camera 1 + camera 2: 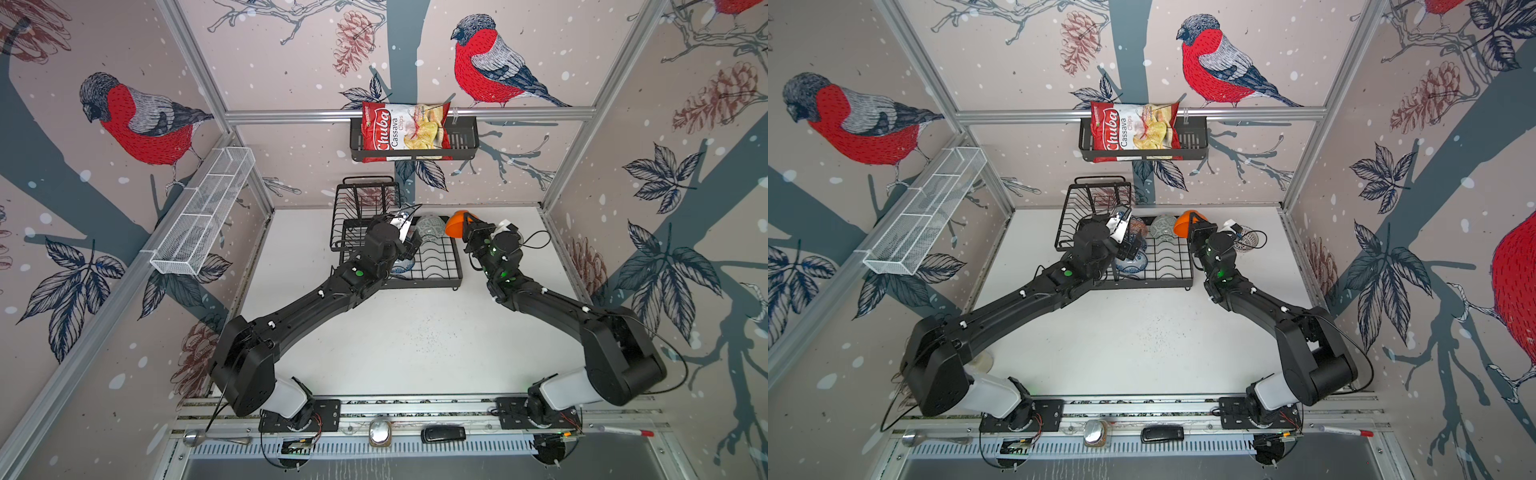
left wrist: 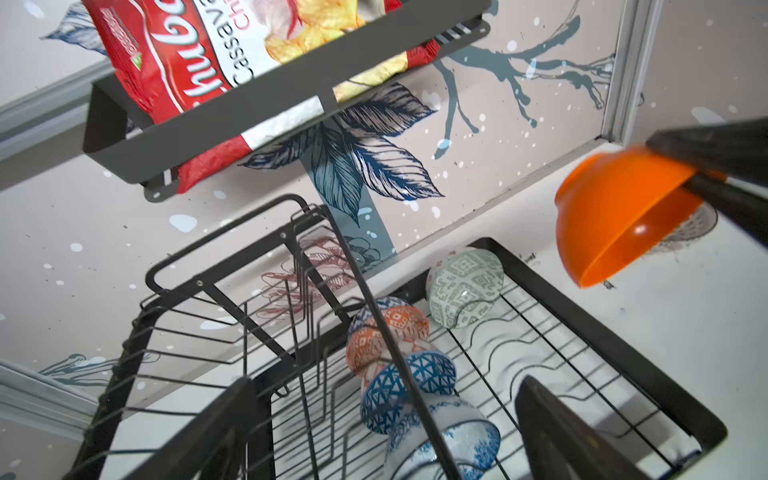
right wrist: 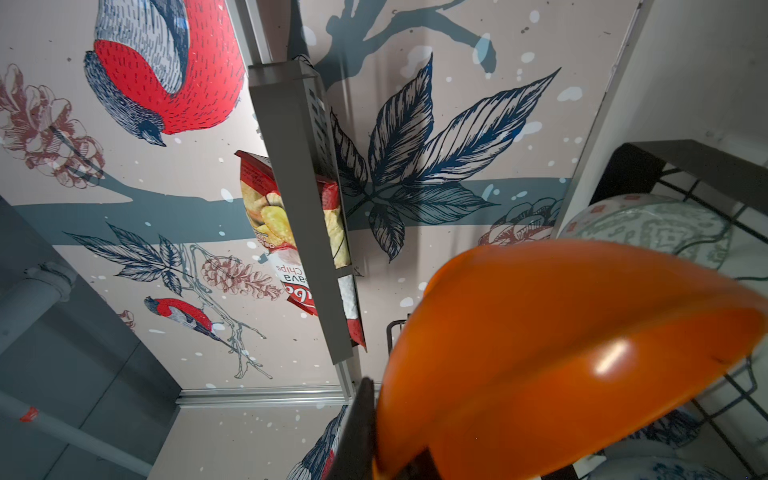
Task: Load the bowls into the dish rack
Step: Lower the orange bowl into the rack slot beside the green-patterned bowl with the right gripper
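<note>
While the right tool (image 1: 468, 227) is clamped on the rim of the plain orange bowl (image 1: 455, 224), the bowl hangs tipped on its side at the far right corner of the dish rack (image 1: 419, 285), clear of the wires. It is just beside the grey-white patterned bowl (image 2: 465, 286), which stands on edge at the back of the rack's base tray.

The left tool (image 1: 411, 245) hovers over the left part of the base tray with its fingers (image 2: 557, 428) spread wide and nothing between them. Below it, three more bowls stand on edge in a tight row under the raised upper tier. The orange-white patterned bowl (image 2: 386, 332) is farthest back, then the blue triangle-patterned bowl (image 2: 415, 382), and the blue-white floral bowl (image 2: 457, 440) is nearest the front. A white lattice-patterned bowl (image 1: 1246, 240) sits on the white surface (image 1: 415, 345) to the right of the rack, partly hidden by the right arm.

On the back wall a black slatted basket (image 1: 463, 143) holds a red and white chips bag (image 1: 405, 131). In both top views it reads "Chuba" in large white script, with "Cassava Chips" beside it. A small green label near the bag's top edge is too small to read.
</note>
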Controlling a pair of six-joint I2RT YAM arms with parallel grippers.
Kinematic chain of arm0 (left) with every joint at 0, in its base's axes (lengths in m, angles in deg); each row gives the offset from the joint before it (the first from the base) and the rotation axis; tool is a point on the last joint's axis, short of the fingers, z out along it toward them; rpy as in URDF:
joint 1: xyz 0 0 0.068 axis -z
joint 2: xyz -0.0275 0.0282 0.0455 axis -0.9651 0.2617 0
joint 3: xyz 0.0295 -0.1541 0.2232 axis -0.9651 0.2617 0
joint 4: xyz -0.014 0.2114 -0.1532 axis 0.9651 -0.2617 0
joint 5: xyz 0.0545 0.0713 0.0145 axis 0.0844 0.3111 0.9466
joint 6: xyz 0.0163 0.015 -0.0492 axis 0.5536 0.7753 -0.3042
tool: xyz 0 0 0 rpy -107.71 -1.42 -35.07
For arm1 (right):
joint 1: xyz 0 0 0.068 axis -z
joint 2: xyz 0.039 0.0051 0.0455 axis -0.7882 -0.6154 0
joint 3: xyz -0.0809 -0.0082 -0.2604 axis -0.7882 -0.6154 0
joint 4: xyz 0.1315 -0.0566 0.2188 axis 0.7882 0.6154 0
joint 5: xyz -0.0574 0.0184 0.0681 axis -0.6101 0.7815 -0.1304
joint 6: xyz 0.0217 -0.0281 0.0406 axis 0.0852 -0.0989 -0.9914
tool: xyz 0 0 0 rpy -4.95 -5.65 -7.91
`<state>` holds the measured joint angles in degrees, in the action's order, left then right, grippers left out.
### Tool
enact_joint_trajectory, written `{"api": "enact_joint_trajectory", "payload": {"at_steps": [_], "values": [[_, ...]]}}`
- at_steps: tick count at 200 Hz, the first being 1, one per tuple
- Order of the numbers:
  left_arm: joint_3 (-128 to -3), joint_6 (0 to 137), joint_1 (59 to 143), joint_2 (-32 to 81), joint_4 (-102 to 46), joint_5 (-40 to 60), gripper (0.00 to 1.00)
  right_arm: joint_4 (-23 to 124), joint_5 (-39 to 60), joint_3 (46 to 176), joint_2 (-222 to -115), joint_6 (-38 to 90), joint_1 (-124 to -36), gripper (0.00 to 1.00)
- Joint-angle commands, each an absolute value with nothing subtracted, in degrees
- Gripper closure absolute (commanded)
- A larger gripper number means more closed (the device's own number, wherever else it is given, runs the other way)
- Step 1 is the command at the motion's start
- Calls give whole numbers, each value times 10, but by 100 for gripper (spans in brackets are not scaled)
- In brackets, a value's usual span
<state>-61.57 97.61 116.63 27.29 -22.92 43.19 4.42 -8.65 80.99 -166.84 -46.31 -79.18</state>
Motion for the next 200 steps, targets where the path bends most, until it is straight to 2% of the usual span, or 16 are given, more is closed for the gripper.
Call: {"api": "enact_joint_trajectory", "payload": {"at_steps": [1, 45, 105, 142, 200], "values": [[-627, 989, 1166, 280, -249, 424, 3, -5, -90, 830, -1691, -458, -794, 100], [-627, 1005, 1163, 277, -258, 400, 3, 6, -87, 871, -1739, -455, -792, 100], [-629, 1014, 1149, 288, -262, 372, 2, -70, -51, 906, -1835, -471, -794, 100], [-641, 1010, 1148, 308, -279, 368, 3, -112, -66, 910, -1883, -492, -808, 100], [-641, 1006, 1148, 311, -282, 371, 2, -88, -80, 961, -1943, -498, -823, 100]]}}
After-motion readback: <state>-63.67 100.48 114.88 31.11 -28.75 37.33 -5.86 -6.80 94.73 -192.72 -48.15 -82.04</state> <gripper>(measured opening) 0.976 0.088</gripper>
